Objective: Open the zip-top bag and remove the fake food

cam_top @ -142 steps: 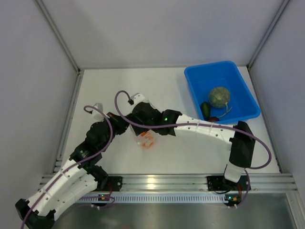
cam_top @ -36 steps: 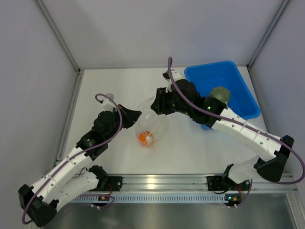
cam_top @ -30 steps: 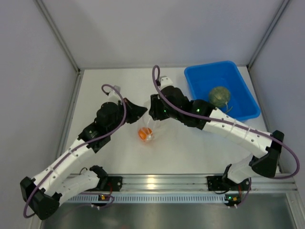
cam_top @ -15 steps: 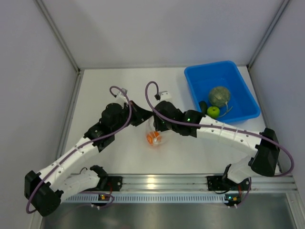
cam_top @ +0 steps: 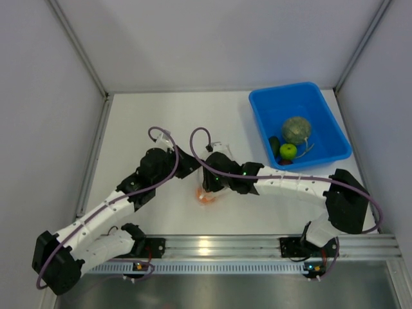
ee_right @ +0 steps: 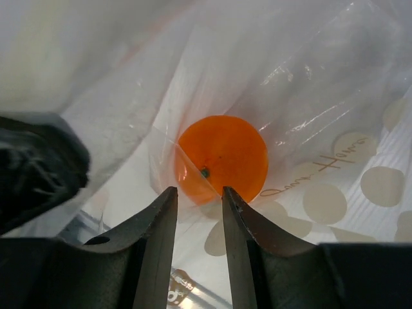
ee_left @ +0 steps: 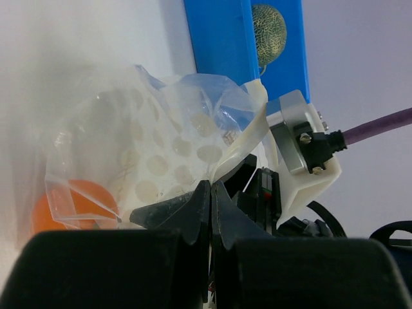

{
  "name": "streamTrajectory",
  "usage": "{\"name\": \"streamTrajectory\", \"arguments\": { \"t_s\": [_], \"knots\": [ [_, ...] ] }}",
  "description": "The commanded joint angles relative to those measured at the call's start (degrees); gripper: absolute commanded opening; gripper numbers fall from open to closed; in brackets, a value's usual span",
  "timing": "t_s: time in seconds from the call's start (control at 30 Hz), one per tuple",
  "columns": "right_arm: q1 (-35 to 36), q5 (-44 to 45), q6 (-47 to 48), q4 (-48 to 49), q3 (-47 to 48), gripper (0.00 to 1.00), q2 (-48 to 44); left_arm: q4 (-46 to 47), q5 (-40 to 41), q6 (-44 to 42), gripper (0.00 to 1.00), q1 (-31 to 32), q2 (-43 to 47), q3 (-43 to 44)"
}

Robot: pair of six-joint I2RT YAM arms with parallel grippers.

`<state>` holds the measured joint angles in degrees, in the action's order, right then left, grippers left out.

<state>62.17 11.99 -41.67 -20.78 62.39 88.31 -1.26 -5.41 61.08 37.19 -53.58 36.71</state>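
Note:
The zip-top bag (cam_top: pixel 201 188), clear with white dots (ee_left: pixel 161 151), hangs at mid-table with its mouth held up. My left gripper (cam_top: pixel 194 168) (ee_left: pixel 210 188) is shut on the bag's rim. The orange (cam_top: pixel 206 197) (ee_right: pixel 222 156) (ee_left: pixel 61 209) lies at the bottom of the bag. My right gripper (cam_top: pixel 209 185) (ee_right: pixel 198 192) points down into the bag, jaws open, tips just short of the orange, touching nothing. The melon (cam_top: pixel 296 129) (ee_left: pixel 268 29), green apple (cam_top: pixel 288 150) and a small dark piece (cam_top: pixel 277 145) lie in the blue bin (cam_top: pixel 322 106).
The blue bin (ee_left: pixel 222 38) stands at the back right, by the right wall. Both arms meet above the table's middle, grippers close together. An aluminium rail (cam_top: pixel 219 244) runs along the near edge. White walls close in left, back and right.
My right arm has moved down over the bag. The green apple now shows in the bin. The left gripper has carried the bag a little nearer and rightward.

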Motion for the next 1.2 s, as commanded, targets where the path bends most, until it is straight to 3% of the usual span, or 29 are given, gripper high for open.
{"name": "streamTrajectory", "arguments": {
  "t_s": [0.0, 0.7, 0.9, 1.17],
  "knots": [
    [1.46, -0.39, -1.83, 5.75, -0.69, 0.35, 1.16, 2.32, 1.1, -0.87, 0.0, 0.08, 1.64, 0.64],
    [0.93, 2.51, 0.89, 2.67, 0.89, 0.46, 6.35, 1.78, -4.26, 0.53, 0.0, -0.1, 1.46, 4.77],
    [-0.56, 1.28, -0.87, 8.2, -3.85, 0.46, 0.73, 1.78, -5.05, 0.44, 0.0, -0.1, 1.2, 5.74],
    [-1.44, 4.8, -1.4, 7.16, -4.74, 0.46, -2.71, 1.78, -5.93, 0.97, 0.0, -0.1, 0.15, 6.97]
  ]
}}
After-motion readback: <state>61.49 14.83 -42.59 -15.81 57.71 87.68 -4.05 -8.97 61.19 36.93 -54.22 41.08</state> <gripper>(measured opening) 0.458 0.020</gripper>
